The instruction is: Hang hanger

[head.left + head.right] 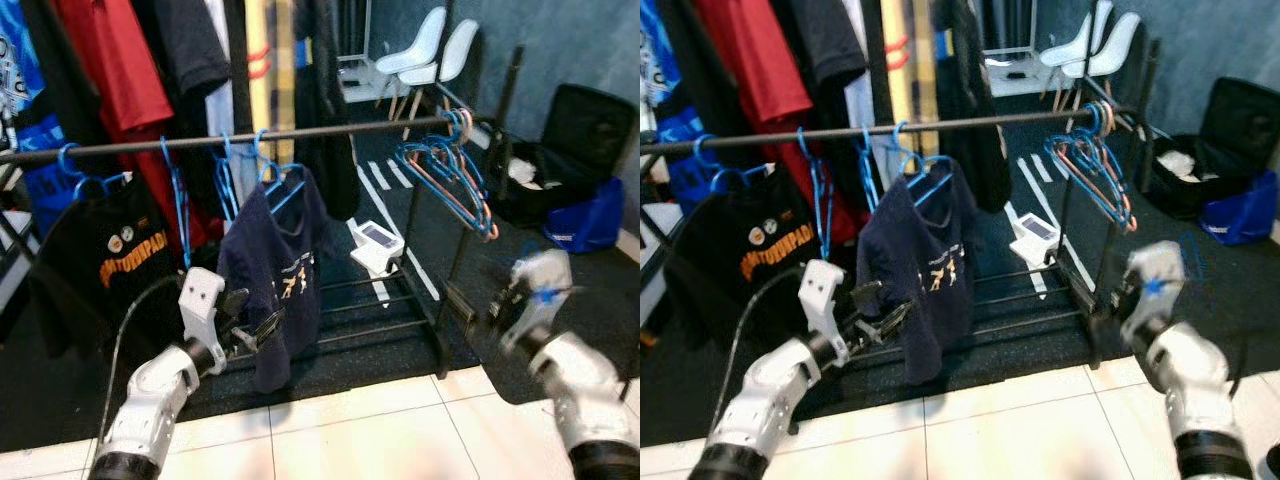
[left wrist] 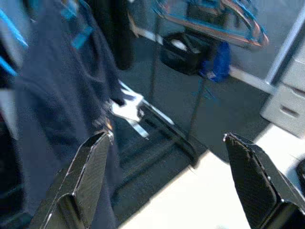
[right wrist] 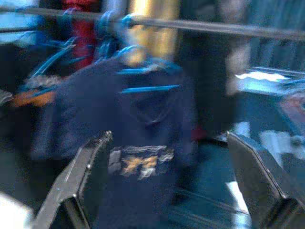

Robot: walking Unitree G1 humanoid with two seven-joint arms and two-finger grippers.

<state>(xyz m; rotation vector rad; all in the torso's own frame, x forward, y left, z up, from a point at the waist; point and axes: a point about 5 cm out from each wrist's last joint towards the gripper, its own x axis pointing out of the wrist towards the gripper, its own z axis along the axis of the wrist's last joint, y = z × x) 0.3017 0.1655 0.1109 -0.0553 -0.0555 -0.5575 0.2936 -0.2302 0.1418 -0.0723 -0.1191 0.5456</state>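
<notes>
A navy T-shirt (image 1: 277, 285) of soft, limp cloth with a small pale print on the chest is hanging on a thin blue hanger (image 1: 283, 186), whose hook is sitting over the dark round rail (image 1: 230, 139) of the clothes rack. The hanger's long axis is running roughly along the rail, from 9 to 3 o'clock, tilted so its 3 o'clock end is sitting higher; the shirt is dropping straight toward 6 o'clock.

At 9 o'clock of it a black T-shirt (image 1: 110, 250) with orange lettering is hanging on another blue hanger, and bare blue wire hangers (image 1: 178, 205) are dangling between the two. At the rail's 3 o'clock end a bunch of empty blue and orange hangers (image 1: 450, 175) is clustering. Red and dark garments are hanging behind, at 12 o'clock.

The left tool (image 1: 262, 330) is reaching from 7 o'clock to just beside the navy shirt's lower part, its black fingers (image 2: 86, 176) spread wide and gripping nothing. The right tool (image 3: 167, 191) is hovering at 4 o'clock, near the rack's end, blurred, its fingers also released and facing the navy shirt.

Two white moulded chairs (image 1: 425, 50) are standing at 1 o'clock; a black suitcase (image 1: 590, 130) and a blue bag (image 1: 585, 215) are lying at 3 o'clock. Glossy pale tiles (image 1: 350, 430) are meeting dark carpet.
</notes>
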